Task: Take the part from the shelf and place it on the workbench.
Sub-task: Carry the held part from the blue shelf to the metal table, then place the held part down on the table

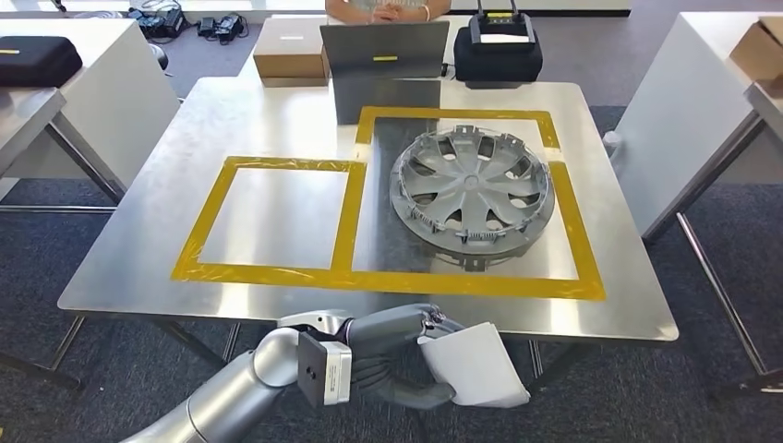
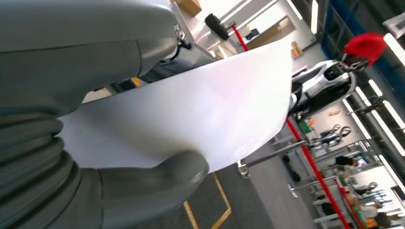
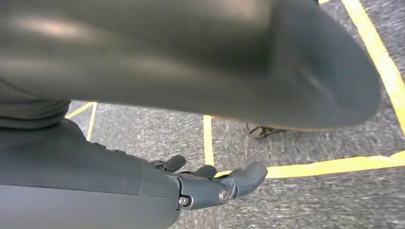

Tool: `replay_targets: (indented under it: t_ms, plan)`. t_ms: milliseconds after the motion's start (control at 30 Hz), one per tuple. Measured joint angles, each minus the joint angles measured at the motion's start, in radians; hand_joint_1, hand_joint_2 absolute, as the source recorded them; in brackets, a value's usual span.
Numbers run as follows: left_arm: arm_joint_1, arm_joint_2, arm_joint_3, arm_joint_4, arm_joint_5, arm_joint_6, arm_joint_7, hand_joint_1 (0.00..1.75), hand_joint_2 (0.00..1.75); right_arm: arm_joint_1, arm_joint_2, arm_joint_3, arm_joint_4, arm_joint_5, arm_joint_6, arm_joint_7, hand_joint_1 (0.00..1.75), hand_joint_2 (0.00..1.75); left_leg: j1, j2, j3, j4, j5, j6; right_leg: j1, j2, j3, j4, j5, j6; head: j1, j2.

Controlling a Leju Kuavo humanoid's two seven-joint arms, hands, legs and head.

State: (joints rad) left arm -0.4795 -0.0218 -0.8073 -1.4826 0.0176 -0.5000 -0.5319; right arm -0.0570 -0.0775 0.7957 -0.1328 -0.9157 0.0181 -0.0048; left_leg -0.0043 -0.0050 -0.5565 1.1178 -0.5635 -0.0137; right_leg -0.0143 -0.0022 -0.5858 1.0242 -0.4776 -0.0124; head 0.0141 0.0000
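Note:
My left hand (image 1: pixel 420 355) grips a flat white part (image 1: pixel 475 365) just below and in front of the workbench's (image 1: pixel 138 277) near edge. In the left wrist view the white part (image 2: pixel 200 124) spreads out from the left hand (image 2: pixel 71 157), with the thumb (image 2: pixel 162 183) pressed on one face. On the bench, yellow tape marks two boxes: the left box (image 1: pixel 268 217) is bare, and a grey hubcap (image 1: pixel 473 189) lies in the right one. My right hand (image 3: pixel 215 183) hangs over the carpet floor, fingers loosely apart and holding nothing.
At the bench's far edge stand a grey panel (image 1: pixel 383 55), a cardboard box (image 1: pixel 291 51) and a black case (image 1: pixel 499 46), with a person (image 1: pixel 388 9) behind them. White tables flank the bench on the left (image 1: pixel 102 101) and right (image 1: pixel 683 111).

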Motion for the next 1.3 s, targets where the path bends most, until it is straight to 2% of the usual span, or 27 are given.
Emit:
replay_targets:
  t_ms: [67, 100, 133, 167, 233, 267, 300, 333, 367, 433, 467, 500, 533, 600, 633, 667, 733, 767, 800, 833, 900, 1000, 1200, 1300]
  plan:
    - [-0.003, 0.002, -0.003, 0.001, 0.004, 0.004, 0.004, 1.75, 1.75, 0.000, 0.003, 0.002, 0.000, 0.000, -0.001, 0.012, 0.00, 0.00, 0.001, 0.000, -0.078, 0.126, -0.050, -0.006, 0.001, 0.000, 0.011, 0.000, -0.011, -0.007, -0.003, 0.000]
    - [-0.003, 0.003, -0.004, 0.001, 0.006, 0.007, 0.007, 1.75, 1.75, 0.000, 0.004, 0.002, 0.000, 0.000, -0.001, 0.018, 0.00, 0.00, 0.001, 0.000, -0.115, 0.174, -0.063, -0.008, 0.001, 0.001, 0.018, 0.000, -0.017, -0.008, -0.004, 0.000]
    - [-0.003, 0.004, -0.006, 0.002, 0.006, 0.009, 0.010, 1.75, 1.75, 0.001, 0.005, 0.003, 0.000, 0.000, -0.001, 0.023, 0.00, 0.00, 0.002, 0.000, -0.138, 0.191, -0.057, -0.007, 0.001, 0.002, 0.025, 0.000, -0.025, -0.007, -0.004, 0.000]
    - [-0.003, 0.006, -0.008, 0.002, 0.008, 0.011, 0.012, 1.75, 1.75, 0.002, 0.006, 0.004, 0.000, 0.000, -0.001, 0.027, 0.00, 0.00, 0.001, 0.000, -0.144, 0.171, -0.029, -0.004, 0.002, 0.002, 0.035, 0.000, -0.032, -0.007, -0.005, 0.000]
    - [-0.004, 0.007, -0.011, 0.003, 0.009, 0.014, 0.014, 1.75, 1.75, 0.002, 0.009, 0.006, 0.000, 0.000, -0.001, 0.032, 0.00, 0.00, -0.001, 0.000, -0.114, 0.048, 0.070, 0.008, 0.003, 0.004, 0.057, 0.000, -0.049, -0.004, -0.006, 0.000]
    - [-0.005, 0.007, -0.013, 0.003, 0.010, 0.015, 0.014, 1.75, 1.75, 0.002, 0.012, 0.007, 0.000, 0.000, -0.001, 0.035, 0.00, 0.00, -0.004, 0.001, -0.096, -0.011, 0.100, 0.015, 0.004, 0.004, 0.066, -0.001, -0.057, -0.001, -0.006, 0.000]
    - [-0.007, 0.008, -0.015, 0.004, 0.010, 0.016, 0.014, 1.75, 1.75, 0.000, 0.014, 0.008, 0.000, 0.000, -0.001, 0.037, 0.00, 0.00, -0.007, 0.001, -0.083, -0.052, 0.115, 0.022, 0.005, 0.004, 0.071, -0.001, -0.064, 0.004, -0.007, 0.000]
    - [-0.009, 0.008, -0.018, 0.005, 0.009, 0.019, 0.014, 1.75, 1.75, 0.000, 0.015, 0.009, 0.000, -0.001, -0.002, 0.039, 0.00, 0.00, -0.010, 0.001, -0.077, -0.073, 0.119, 0.027, 0.005, 0.004, 0.073, -0.002, -0.070, 0.010, -0.008, 0.000]
    - [-0.010, 0.008, -0.019, 0.006, 0.007, 0.025, 0.014, 1.75, 1.75, -0.001, 0.017, 0.009, 0.000, -0.002, -0.003, 0.039, 0.00, 0.00, -0.012, 0.000, -0.075, -0.076, 0.111, 0.030, 0.006, 0.004, 0.075, -0.004, -0.074, 0.016, -0.008, 0.000]
    - [-0.012, 0.006, -0.022, 0.006, -0.005, 0.044, 0.008, 1.75, 1.75, -0.002, 0.018, 0.009, 0.000, -0.005, -0.005, 0.036, 0.00, 0.00, -0.008, -0.001, -0.064, -0.088, 0.120, 0.037, 0.006, 0.003, 0.079, -0.002, -0.083, 0.028, -0.008, 0.000]
    - [-0.012, 0.005, -0.022, 0.004, -0.013, 0.061, 0.002, 1.75, 1.75, -0.003, 0.018, 0.009, 0.000, -0.009, -0.004, 0.032, 0.00, 0.00, -0.005, -0.001, -0.057, -0.094, 0.119, 0.041, 0.006, 0.002, 0.072, 0.016, -0.093, 0.034, -0.006, 0.000]
    - [-0.013, 0.005, -0.022, 0.000, -0.021, 0.080, -0.006, 1.75, 1.75, -0.004, 0.018, 0.009, 0.000, -0.013, -0.003, 0.028, 0.00, 0.00, -0.002, 0.000, -0.050, -0.099, 0.117, 0.046, 0.005, 0.002, 0.051, 0.056, -0.111, 0.039, -0.004, 0.000]
    - [-0.013, 0.007, -0.021, -0.008, -0.025, 0.101, -0.013, 1.75, 1.75, -0.003, 0.018, 0.009, 0.000, -0.017, -0.002, 0.021, 0.00, 0.00, -0.002, 0.001, -0.044, -0.102, 0.113, 0.050, 0.004, 0.002, 0.016, 0.116, -0.133, 0.045, -0.002, 0.000]
    - [-0.012, 0.018, -0.009, -0.030, -0.030, 0.138, -0.019, 1.75, 1.75, 0.000, 0.018, 0.009, 0.000, -0.022, -0.001, 0.006, 0.00, 0.00, -0.001, 0.001, -0.035, -0.102, 0.102, 0.054, 0.001, 0.002, -0.071, 0.246, -0.170, 0.053, 0.000, 0.000]
    - [-0.011, 0.025, 0.003, -0.042, -0.034, 0.155, -0.015, 1.75, 1.75, 0.003, 0.018, 0.009, 0.000, -0.024, -0.001, -0.001, 0.00, 0.00, -0.001, 0.000, -0.029, -0.102, 0.096, 0.054, 0.000, 0.002, -0.101, 0.277, -0.163, 0.055, 0.001, 0.000]
    - [-0.011, 0.032, 0.020, -0.054, -0.039, 0.173, -0.009, 1.75, 1.75, 0.005, 0.018, 0.009, 0.000, -0.026, -0.001, -0.009, 0.00, 0.00, -0.001, -0.002, -0.022, -0.101, 0.089, 0.052, -0.002, 0.002, -0.113, 0.270, -0.135, 0.057, 0.001, 0.000]
    - [-0.012, 0.046, 0.064, -0.076, -0.053, 0.202, 0.007, 1.75, 1.75, 0.006, 0.019, 0.009, 0.000, -0.027, -0.001, -0.019, 0.00, 0.00, 0.001, -0.005, -0.005, -0.097, 0.073, 0.045, -0.005, 0.002, -0.085, 0.154, -0.037, 0.057, 0.003, 0.000]
    - [-0.013, 0.052, 0.088, -0.085, -0.063, 0.212, 0.013, 1.75, 1.75, 0.006, 0.019, 0.010, 0.000, -0.027, -0.001, -0.021, 0.00, 0.00, -0.001, -0.006, 0.000, -0.093, 0.065, 0.039, -0.004, 0.002, -0.063, 0.092, -0.001, 0.054, 0.004, 0.000]
    - [-0.014, 0.058, 0.109, -0.093, -0.076, 0.220, 0.021, 1.75, 1.75, 0.005, 0.020, 0.011, 0.000, -0.026, -0.001, -0.020, 0.00, 0.00, -0.002, -0.007, 0.002, -0.090, 0.059, 0.034, -0.003, 0.003, -0.046, 0.045, 0.017, 0.049, 0.005, 0.000]
    - [-0.014, 0.063, 0.129, -0.097, -0.091, 0.229, 0.028, 1.75, 1.75, 0.004, 0.023, 0.013, 0.000, -0.025, -0.001, -0.018, 0.00, 0.00, -0.004, -0.007, 0.001, -0.088, 0.056, 0.031, -0.003, 0.004, -0.037, 0.022, 0.020, 0.044, 0.005, 0.000]
    - [-0.012, 0.071, 0.164, -0.102, -0.126, 0.249, 0.042, 1.75, 1.75, 0.003, 0.027, 0.017, 0.000, -0.025, -0.001, -0.016, 0.00, 0.00, -0.007, -0.008, 0.000, -0.088, 0.056, 0.031, -0.002, 0.006, -0.033, 0.012, 0.015, 0.035, 0.002, 0.000]
    - [-0.014, 0.079, 0.210, -0.101, -0.214, 0.317, 0.066, 1.75, 1.75, 0.004, 0.033, 0.020, 0.000, -0.029, -0.003, -0.017, 0.00, 0.00, -0.007, -0.007, 0.007, -0.098, 0.057, 0.032, 0.000, 0.007, -0.032, 0.010, 0.012, 0.029, 0.000, 0.000]
    - [-0.039, 0.083, 0.260, -0.059, -0.510, 0.576, 0.111, 1.75, 1.75, 0.001, 0.039, 0.022, 0.000, -0.037, -0.005, -0.017, 0.00, 0.00, -0.004, -0.007, 0.011, -0.105, 0.060, 0.018, 0.003, 0.006, -0.029, 0.011, 0.011, 0.020, 0.000, 0.000]
    - [-0.051, 0.094, 0.274, 0.010, -0.641, 0.703, 0.114, 1.75, 1.75, 0.000, 0.041, 0.024, 0.000, -0.043, -0.005, -0.016, 0.00, 0.00, -0.003, -0.007, 0.011, -0.105, 0.061, 0.015, 0.003, 0.006, -0.029, 0.011, 0.012, 0.019, 0.000, 0.000]
